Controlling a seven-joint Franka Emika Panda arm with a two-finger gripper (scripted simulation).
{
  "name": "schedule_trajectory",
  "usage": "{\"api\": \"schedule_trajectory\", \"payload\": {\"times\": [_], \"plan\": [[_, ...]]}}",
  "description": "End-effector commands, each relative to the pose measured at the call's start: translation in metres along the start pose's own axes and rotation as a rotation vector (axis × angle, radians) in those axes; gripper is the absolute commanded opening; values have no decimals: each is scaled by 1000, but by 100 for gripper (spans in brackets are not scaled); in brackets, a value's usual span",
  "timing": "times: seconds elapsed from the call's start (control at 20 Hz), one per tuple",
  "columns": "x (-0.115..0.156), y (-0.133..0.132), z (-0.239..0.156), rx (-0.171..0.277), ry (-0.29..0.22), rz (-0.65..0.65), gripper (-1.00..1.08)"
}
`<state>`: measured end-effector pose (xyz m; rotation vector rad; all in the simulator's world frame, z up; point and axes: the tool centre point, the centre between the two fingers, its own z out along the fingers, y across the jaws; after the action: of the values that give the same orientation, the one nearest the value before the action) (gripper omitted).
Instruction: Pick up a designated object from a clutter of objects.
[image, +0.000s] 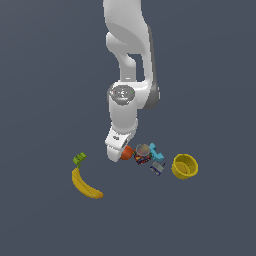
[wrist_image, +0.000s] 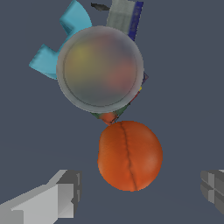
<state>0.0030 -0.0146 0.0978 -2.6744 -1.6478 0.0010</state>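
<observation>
The designated object is a red-orange ball (image: 126, 153) (wrist_image: 129, 156) resting on the floor against the multicoloured can (image: 142, 153) (wrist_image: 100, 68) with a silver top. My gripper (image: 118, 152) (wrist_image: 140, 192) hangs right over the ball, open, with one grey finger (wrist_image: 61, 194) on one side and the other finger (wrist_image: 213, 190) on the opposite side, neither touching it. In the exterior view the gripper body covers the ball's left part. The clutter of objects spreads around it.
A cyan block (image: 155, 150) (wrist_image: 57, 41) and a small blue-white box (image: 157, 168) (wrist_image: 124, 17) lie just beyond the can. A yellow bowl (image: 184, 166) stands at the exterior view's right. A yellow banana (image: 85, 184) and green brick (image: 79, 159) lie to the left.
</observation>
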Motion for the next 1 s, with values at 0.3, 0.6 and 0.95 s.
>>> {"api": "schedule_trajectory", "payload": {"times": [0.3,0.6,0.95], "plan": [[0,-1,21,0,0,-2,100],[0,-1,46,0,0,-4,100],[0,0,50,-1,0,-5,-100]]}}
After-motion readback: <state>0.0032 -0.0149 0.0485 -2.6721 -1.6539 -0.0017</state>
